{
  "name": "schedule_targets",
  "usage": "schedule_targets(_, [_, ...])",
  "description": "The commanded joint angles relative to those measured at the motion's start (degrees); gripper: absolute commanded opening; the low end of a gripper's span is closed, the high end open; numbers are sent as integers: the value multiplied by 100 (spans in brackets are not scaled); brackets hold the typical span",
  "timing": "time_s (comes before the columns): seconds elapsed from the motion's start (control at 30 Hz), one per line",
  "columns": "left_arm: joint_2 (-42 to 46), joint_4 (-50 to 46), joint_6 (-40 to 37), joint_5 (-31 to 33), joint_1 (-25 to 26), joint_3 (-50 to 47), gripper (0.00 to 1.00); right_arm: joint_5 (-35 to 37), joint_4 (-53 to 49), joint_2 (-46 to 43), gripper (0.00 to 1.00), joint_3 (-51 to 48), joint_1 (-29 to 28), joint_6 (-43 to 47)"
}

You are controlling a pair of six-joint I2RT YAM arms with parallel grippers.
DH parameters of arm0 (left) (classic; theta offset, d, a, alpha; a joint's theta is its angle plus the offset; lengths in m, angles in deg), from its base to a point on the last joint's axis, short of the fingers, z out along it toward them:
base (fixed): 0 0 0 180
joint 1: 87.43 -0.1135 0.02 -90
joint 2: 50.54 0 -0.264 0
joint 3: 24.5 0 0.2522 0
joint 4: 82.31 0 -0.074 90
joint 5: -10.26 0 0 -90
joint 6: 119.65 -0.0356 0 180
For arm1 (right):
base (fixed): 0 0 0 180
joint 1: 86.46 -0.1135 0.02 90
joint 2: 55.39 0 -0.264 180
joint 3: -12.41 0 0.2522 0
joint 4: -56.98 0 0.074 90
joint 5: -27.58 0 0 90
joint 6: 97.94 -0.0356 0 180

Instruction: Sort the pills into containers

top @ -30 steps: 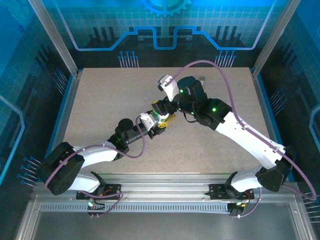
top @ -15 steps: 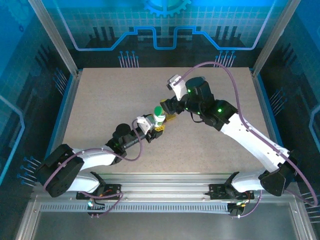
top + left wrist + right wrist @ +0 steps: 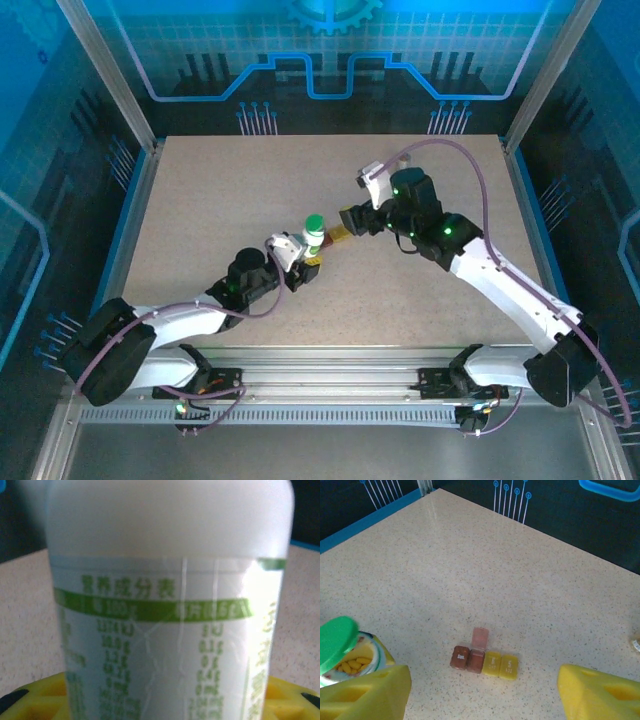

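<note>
My left gripper (image 3: 303,263) is shut on a white bottle (image 3: 313,238) with green label print (image 3: 165,605) and holds it upright near the table's middle. In the right wrist view its green cap (image 3: 336,641) stands flipped open over yellow pills (image 3: 351,665) inside. My right gripper (image 3: 342,228) hangs open just right of the bottle, yellow fingers (image 3: 367,690) wide apart with nothing between them. On the table beyond them lie the containers in one row: two dark red-brown boxes (image 3: 460,657), one with its clear lid raised (image 3: 479,637), and two yellow boxes (image 3: 500,665).
The speckled table (image 3: 200,200) has a raised blue border and metal posts at its sides. A small pale object (image 3: 636,644) sits at the right edge of the right wrist view. Both arms reach in from the near edge and meet near the centre.
My right gripper has drawn back to the right, off the bottle, baring its green cap. The left gripper has pulled the bottle slightly toward the near left.
</note>
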Motion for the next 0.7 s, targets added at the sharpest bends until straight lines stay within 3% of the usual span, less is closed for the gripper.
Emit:
schedule_targets(0.0, [123, -1143, 111, 213, 53, 377, 0, -119, 673, -208, 78, -533, 99, -138])
schedule_targets(0.33, [-254, -3005, -301, 365, -86, 1324, 0, -111, 1825, -309, 78, -1786, 329, -364])
schedule_targets(0.47, [-430, -3402, -129, -43, -351, 1611, 0, -215, 2349, -417, 78, -2271, 481, -583])
schedule_targets(0.67, [-963, -4468, 194, 85, -400, 2289, 0, -227, 2936, -539, 78, -2810, 541, -823])
